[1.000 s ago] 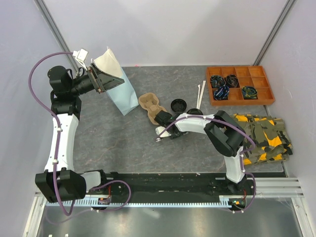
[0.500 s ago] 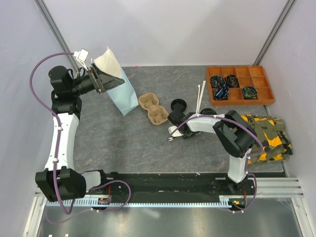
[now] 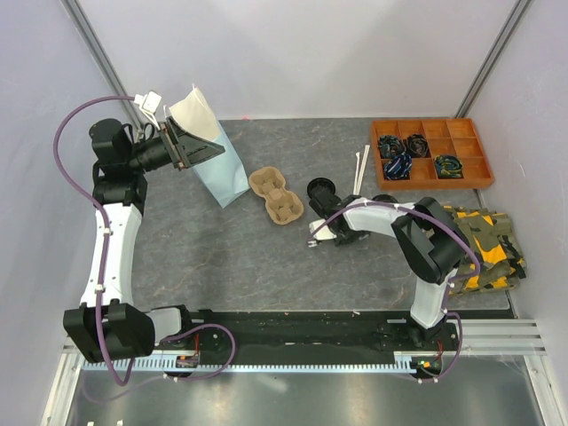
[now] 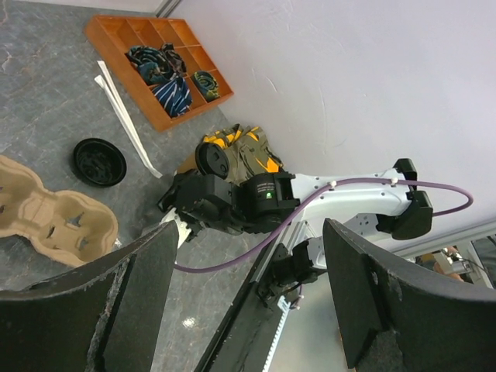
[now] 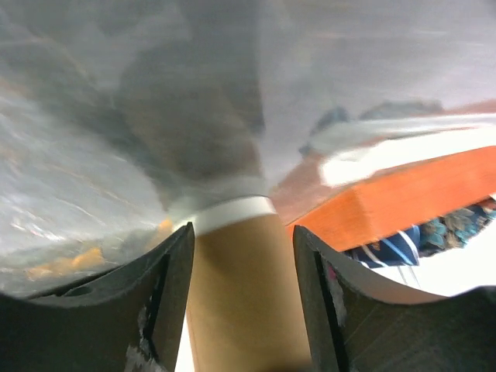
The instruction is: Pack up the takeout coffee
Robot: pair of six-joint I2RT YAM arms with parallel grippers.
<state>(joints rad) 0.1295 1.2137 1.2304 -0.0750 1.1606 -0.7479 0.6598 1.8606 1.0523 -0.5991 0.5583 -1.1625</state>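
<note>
Right hand: narrowed onto the cup. There's a black finger against each side of the tan wall, and the cup fills the gap between them.
Cup: tan paper with a white rim at the far end, pointing away from the wrist camera. From overhead it's partly hidden by the right arm.
Lid: black and round, off the cup. It lies on the counter near the right hand, between the carrier and the white sticks.
Left hand: spread wide, with nothing between the fingers in its own camera. Overhead it sits right at the mouth of the blue bag, raised off the counter. Whether it touches the paper, I cannot tell.
Bag: standing at the back left, white at the top.
Carrier: tan pulp with two wells, flat on the counter between the bag and the right hand.
Orange tray: back right, with dark bundled cords in some compartments. Its orange wall shows blurred behind the cup in the right wrist camera.
Writing: only a small green mark on the right arm's black wrist block, too small to read.
</note>
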